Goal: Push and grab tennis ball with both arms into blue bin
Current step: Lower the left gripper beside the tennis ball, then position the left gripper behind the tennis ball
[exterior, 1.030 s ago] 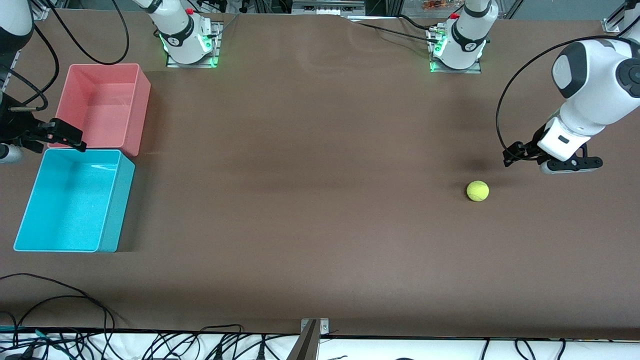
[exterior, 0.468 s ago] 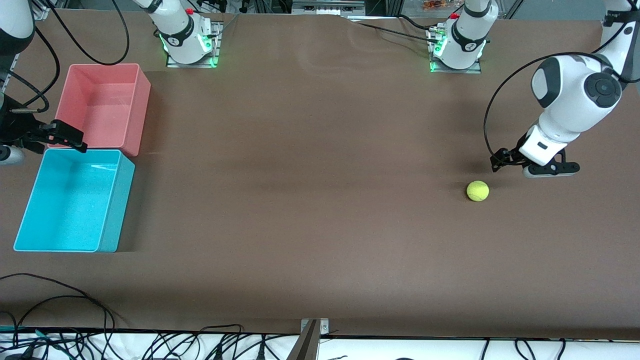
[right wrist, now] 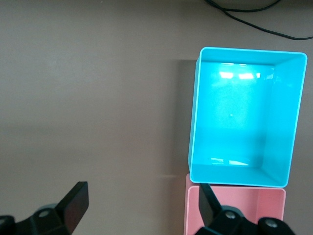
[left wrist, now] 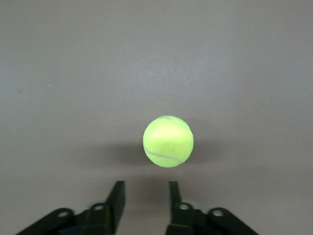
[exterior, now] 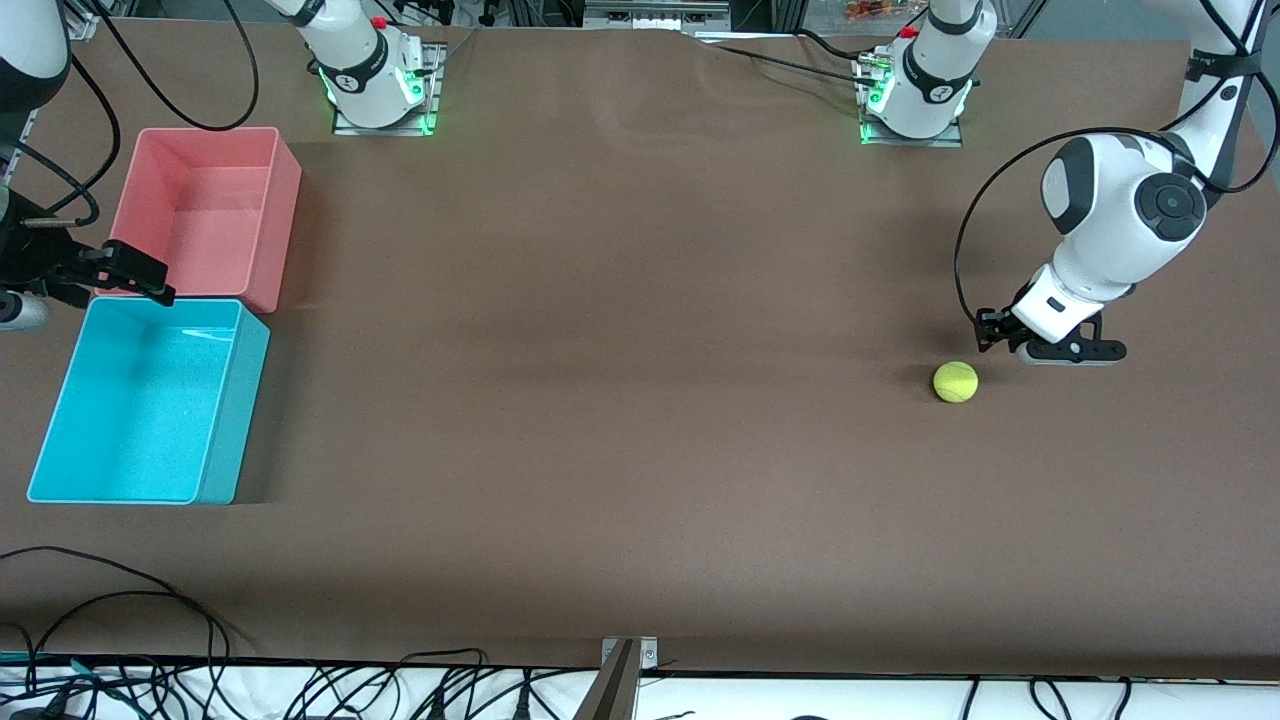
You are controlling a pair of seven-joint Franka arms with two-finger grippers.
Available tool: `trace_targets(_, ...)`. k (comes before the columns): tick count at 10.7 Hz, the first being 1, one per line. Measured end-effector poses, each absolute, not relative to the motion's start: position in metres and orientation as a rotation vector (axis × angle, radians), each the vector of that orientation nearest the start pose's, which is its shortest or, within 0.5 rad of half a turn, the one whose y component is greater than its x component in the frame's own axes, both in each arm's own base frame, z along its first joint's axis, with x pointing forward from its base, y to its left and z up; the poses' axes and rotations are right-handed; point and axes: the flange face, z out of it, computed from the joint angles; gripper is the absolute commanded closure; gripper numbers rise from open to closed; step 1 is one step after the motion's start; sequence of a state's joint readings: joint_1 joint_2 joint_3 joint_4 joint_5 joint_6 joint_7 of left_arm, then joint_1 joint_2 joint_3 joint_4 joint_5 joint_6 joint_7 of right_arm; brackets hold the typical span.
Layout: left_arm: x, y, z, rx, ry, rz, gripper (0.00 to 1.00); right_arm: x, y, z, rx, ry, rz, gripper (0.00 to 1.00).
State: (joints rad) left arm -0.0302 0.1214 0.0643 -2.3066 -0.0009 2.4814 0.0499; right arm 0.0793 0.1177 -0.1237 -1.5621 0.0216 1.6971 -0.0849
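Tennis ball (exterior: 955, 381) is sitting on the table (exterior: 640, 420), just at eight o'clock of the left gripper (exterior: 1050, 349), whose fingers are standing apart, narrower than the ball, and empty. Judging the push: contact centrally, aiming toward the blue bin (exterior: 60, 420). Right gripper (exterior: 130, 272) is waiting spread wide over the bins.

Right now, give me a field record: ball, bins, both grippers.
tennis ball: on the table, toward the left arm's end, untouched
blue bin: empty, at the right arm's end
pink bin: empty, beside the blue bin, farther from the front camera
left gripper: still above the ball's height, coming down, fingers narrowly apart, holding nothing
right gripper: open, by the bins, waiting
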Motion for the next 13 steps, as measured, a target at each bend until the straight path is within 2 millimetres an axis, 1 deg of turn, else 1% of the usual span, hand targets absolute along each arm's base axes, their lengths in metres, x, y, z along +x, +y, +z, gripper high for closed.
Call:
trace_targets(1, 0.527, 0.018, 0.293, -3.126, 0.141, -0.066, 1.00, 0.599, -0.021, 0.572, -3.135, -0.061, -0.029, 0.00)
trace_targets(3, 0.526, 0.019, 0.283, -3.089, 0.476, -0.034, 1.00, 0.599, -0.021, 0.572, -3.135, -0.061, -0.028, 0.00)
trace_targets(4, 0.525, 0.020, 0.277, -3.074, 0.574, -0.017, 1.00, 0.599, -0.021, 0.572, -3.135, -0.061, -0.027, 0.00)
trace_targets(6, 0.524, 0.023, 0.265, -3.053, 0.692, 0.021, 1.00, 0.600, -0.020, 0.570, -3.135, -0.062, -0.022, 0.00)
trace_targets(7, 0.524, 0.025, 0.261, -3.030, 0.785, 0.020, 1.00, 0.600, -0.020, 0.569, -3.135, -0.062, -0.021, 0.00)
trace_targets(10, 0.528, 0.047, 0.252, -2.962, 0.957, -0.032, 1.00, 0.600, -0.020, 0.569, -3.135, -0.063, -0.021, 0.00)
trace_targets(12, 0.528, 0.059, 0.243, -2.913, 1.117, -0.039, 1.00, 0.600, -0.020, 0.569, -3.135, -0.063, -0.021, 0.00)
trace_targets(13, 0.531, 0.062, 0.239, -2.881, 1.206, -0.039, 1.00, 0.600, -0.020, 0.569, -3.135, -0.063, -0.022, 0.00)
